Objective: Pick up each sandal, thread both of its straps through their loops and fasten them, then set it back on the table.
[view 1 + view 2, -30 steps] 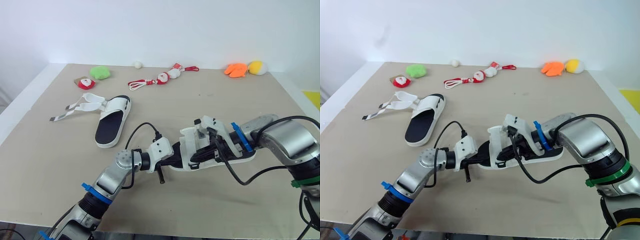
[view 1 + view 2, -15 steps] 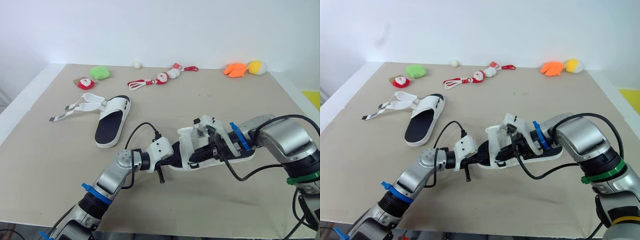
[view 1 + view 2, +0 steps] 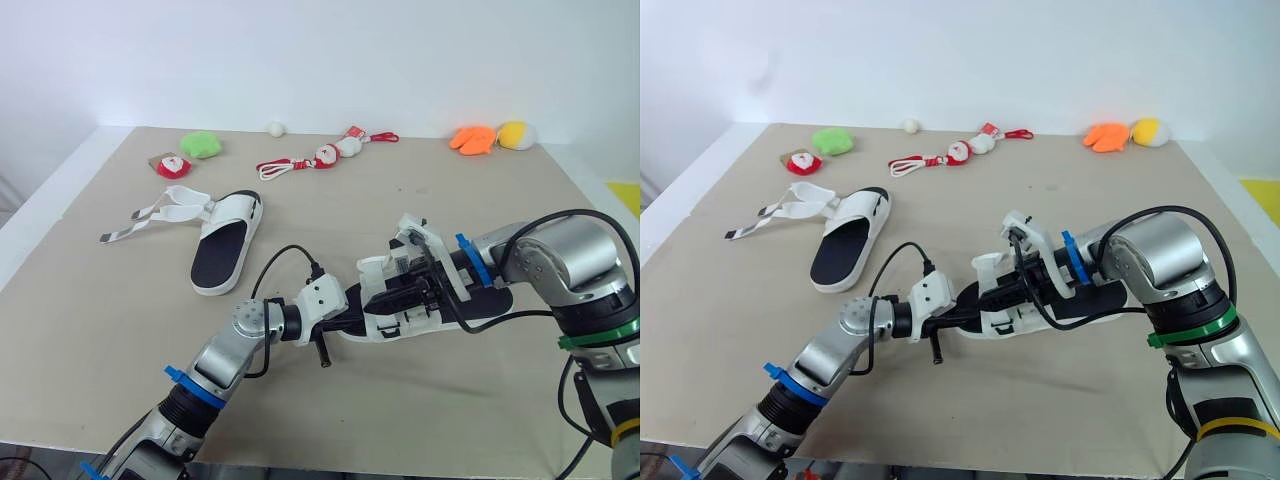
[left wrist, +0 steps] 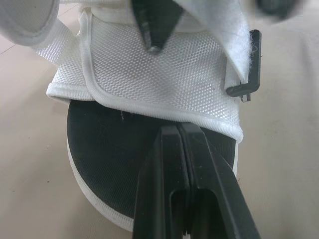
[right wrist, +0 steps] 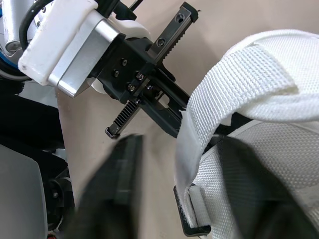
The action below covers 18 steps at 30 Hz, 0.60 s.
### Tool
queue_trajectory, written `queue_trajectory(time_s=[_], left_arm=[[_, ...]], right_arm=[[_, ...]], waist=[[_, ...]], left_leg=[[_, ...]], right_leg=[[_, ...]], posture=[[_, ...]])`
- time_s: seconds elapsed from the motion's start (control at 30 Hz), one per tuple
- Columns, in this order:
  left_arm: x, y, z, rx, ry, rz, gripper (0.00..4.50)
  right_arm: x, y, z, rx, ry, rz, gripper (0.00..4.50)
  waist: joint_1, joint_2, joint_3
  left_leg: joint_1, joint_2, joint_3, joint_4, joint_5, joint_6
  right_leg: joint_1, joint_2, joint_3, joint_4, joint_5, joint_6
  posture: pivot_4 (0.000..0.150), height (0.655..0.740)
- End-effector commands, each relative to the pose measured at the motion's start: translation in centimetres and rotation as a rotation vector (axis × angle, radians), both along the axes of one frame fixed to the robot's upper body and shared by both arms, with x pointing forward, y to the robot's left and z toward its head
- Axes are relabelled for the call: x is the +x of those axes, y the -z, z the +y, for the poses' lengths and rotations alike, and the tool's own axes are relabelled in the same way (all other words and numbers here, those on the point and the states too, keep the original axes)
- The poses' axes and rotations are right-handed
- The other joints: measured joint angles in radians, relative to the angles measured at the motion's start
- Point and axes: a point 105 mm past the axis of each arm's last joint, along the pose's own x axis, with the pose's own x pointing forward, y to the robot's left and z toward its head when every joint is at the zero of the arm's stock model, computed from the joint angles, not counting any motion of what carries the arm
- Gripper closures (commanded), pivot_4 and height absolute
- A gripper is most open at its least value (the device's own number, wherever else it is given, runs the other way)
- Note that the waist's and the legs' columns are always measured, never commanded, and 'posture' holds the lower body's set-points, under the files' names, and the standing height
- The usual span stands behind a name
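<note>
Two sandals lay on the surface. The far sandal sat well to the left with its straps trailing loose. The near sandal was at the middle, between both arms. The left gripper had its jaws closed tight together, tips over the black footbed at the toe and gripping nothing. The right gripper had its jaws spread wide, straddling the white strap without clearly pinching it.

With the toe only pressed rather than clamped, any pull on the strap would probably slide or twist the sandal. The strap end could then miss the black loop. Closing off-centre risked catching the mesh upper instead of the strap. The two grippers were also close enough to collide.
</note>
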Motion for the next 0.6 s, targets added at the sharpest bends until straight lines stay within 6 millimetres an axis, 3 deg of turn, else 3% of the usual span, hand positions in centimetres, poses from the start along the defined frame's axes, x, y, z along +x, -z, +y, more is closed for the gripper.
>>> queue_trajectory(time_s=[0.03, 0.33, 0.5, 0.53, 0.6], left_arm=[[-0.7, 4.3, 0.6, 0.121, -0.023, 0.123, 4.50], [-0.6, 4.3, 0.6, 0.120, -0.023, 0.125, 4.50], [-0.6, 4.3, 0.6, 0.121, -0.023, 0.124, 4.50], [-0.6, 4.4, 0.6, 0.121, -0.023, 0.124, 4.50], [-0.6, 4.4, 0.6, 0.121, -0.023, 0.125, 4.50]], right_arm=[[0.2, -0.4, -0.4, -0.035, -0.004, -0.069, 4.41], [-0.7, 1.0, -1.1, -0.109, -0.068, -0.093, 4.41], [-0.3, -0.3, -0.7, -0.048, -0.053, -0.090, 4.41], [-0.1, -0.8, -0.5, -0.024, -0.044, -0.085, 3.94], [0.2, -1.8, -0.4, 0.011, -0.032, -0.073, 3.50]], waist=[[0.000, 0.000, 0.000], [0.000, 0.000, 0.000], [0.000, 0.000, 0.000], [0.000, 0.000, 0.000], [0.000, 0.000, 0.000]], left_leg=[[0.000, 0.000, 0.000, 0.000, 0.000, 0.000], [0.000, 0.000, 0.000, 0.000, 0.000, 0.000], [0.000, 0.000, 0.000, 0.000, 0.000, 0.000], [0.000, 0.000, 0.000, 0.000, 0.000, 0.000], [0.000, 0.000, 0.000, 0.000, 0.000, 0.000]], right_leg=[[0.000, 0.000, 0.000, 0.000, 0.000, 0.000], [0.000, 0.000, 0.000, 0.000, 0.000, 0.000], [0.000, -0.001, 0.000, 0.000, 0.000, 0.000], [0.000, -0.001, 0.000, 0.000, 0.000, 0.000], [0.000, -0.001, 0.000, 0.000, 0.000, 0.000]], posture=[[0.150, 0.7400], [0.150, 0.7400], [0.150, 0.7400], [0.150, 0.7400], [0.150, 0.7400]])
